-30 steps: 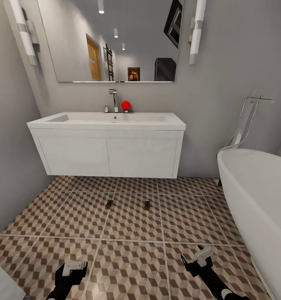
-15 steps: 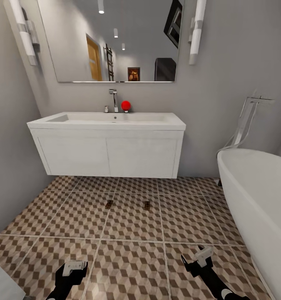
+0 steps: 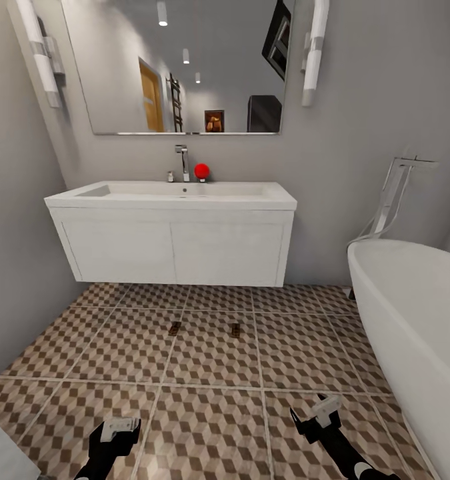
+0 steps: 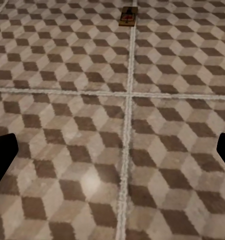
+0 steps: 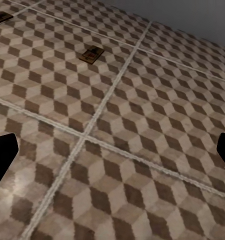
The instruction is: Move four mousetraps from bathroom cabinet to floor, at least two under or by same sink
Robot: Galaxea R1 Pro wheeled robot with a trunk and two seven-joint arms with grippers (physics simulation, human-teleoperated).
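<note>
Two mousetraps (image 3: 175,328) (image 3: 235,329) lie flat on the bathroom floor (image 3: 211,400), just in front of the white sink (image 3: 178,197). The left one is the mousetrap (image 4: 127,17) far ahead in the left wrist view. The right wrist view has one mousetrap (image 5: 91,54) ahead and another mousetrap (image 5: 0,19) at its edge. My left gripper (image 3: 117,428) and right gripper (image 3: 320,412) hang low over the tiles, well short of the traps. Both the left gripper (image 4: 112,155) and the right gripper (image 5: 112,155) are open with nothing between their fingers. The cabinet is in view.
A white bathtub (image 3: 418,320) fills the right side, with a chrome floor tap (image 3: 395,193) behind it. A grey wall (image 3: 18,267) closes the left. Above the sink hang a mirror (image 3: 185,67) and a chrome tap (image 3: 182,161) beside a red ball (image 3: 201,170).
The head view has shifted very slightly. The mousetraps and both grippers hold their places.
</note>
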